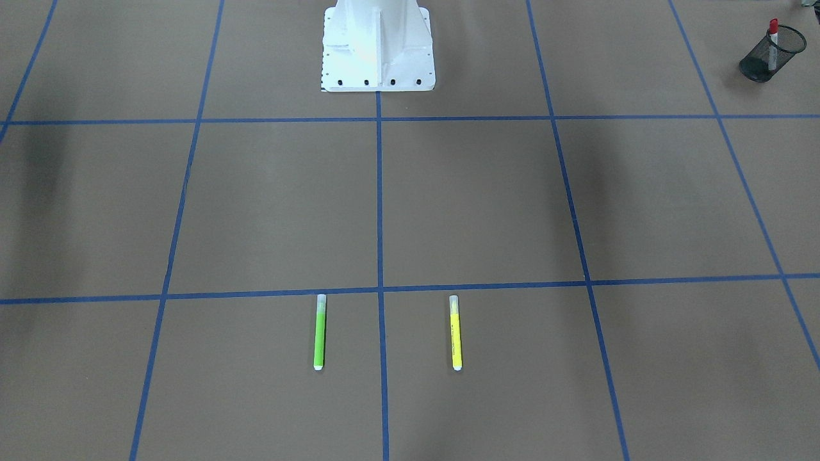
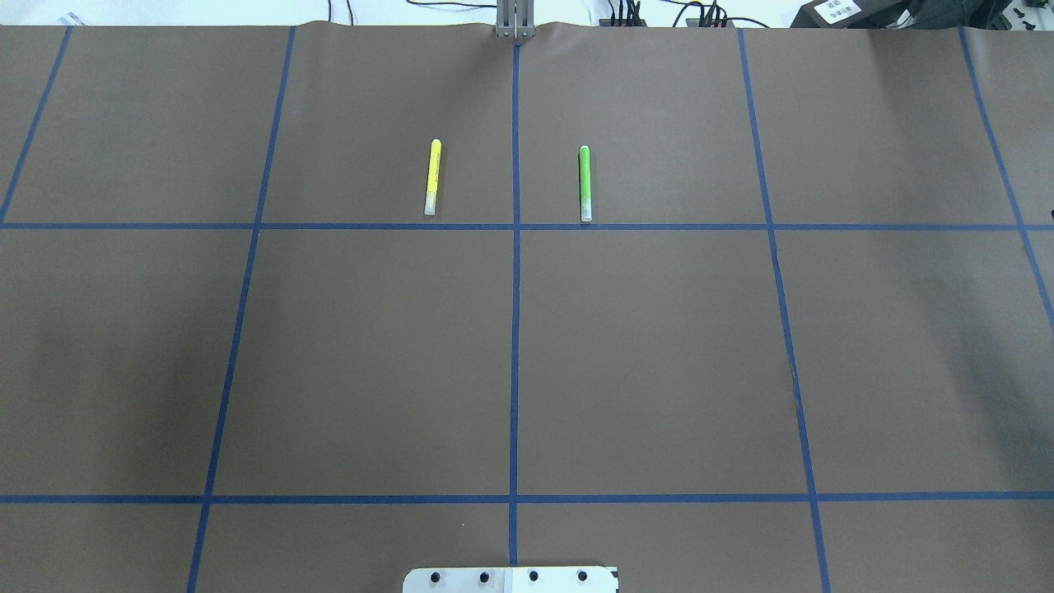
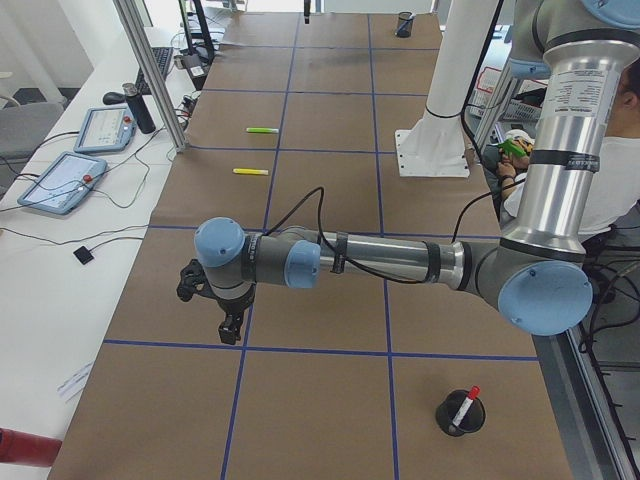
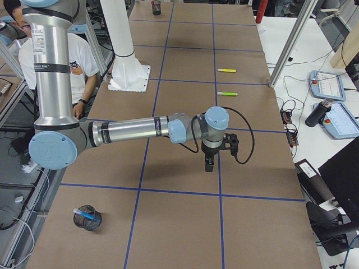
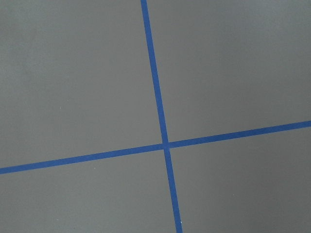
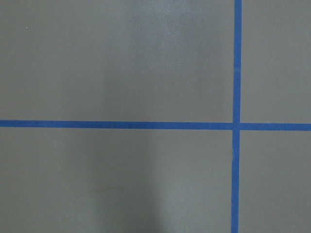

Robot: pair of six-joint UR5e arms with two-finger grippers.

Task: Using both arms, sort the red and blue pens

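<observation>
Both the left gripper [image 3: 230, 330] and the right gripper [image 4: 209, 165] are open; each hangs over bare table [image 2: 659, 371], seen only from the side cameras. The red pen [image 3: 466, 403] leans in a black mesh cup [image 3: 447, 420] at the robot's left end. The blue pen [image 4: 83, 213] lies tilted in a second mesh cup [image 4: 93, 222] at the right end, but sorting looks unfinished. Both pens are probably light, stiff, smooth plastic that slips or rolls easily. The safest hold is across the barrel, above the rim. The green marker [image 2: 585, 183] and yellow marker [image 2: 432, 177] lie flat, well apart.
</observation>
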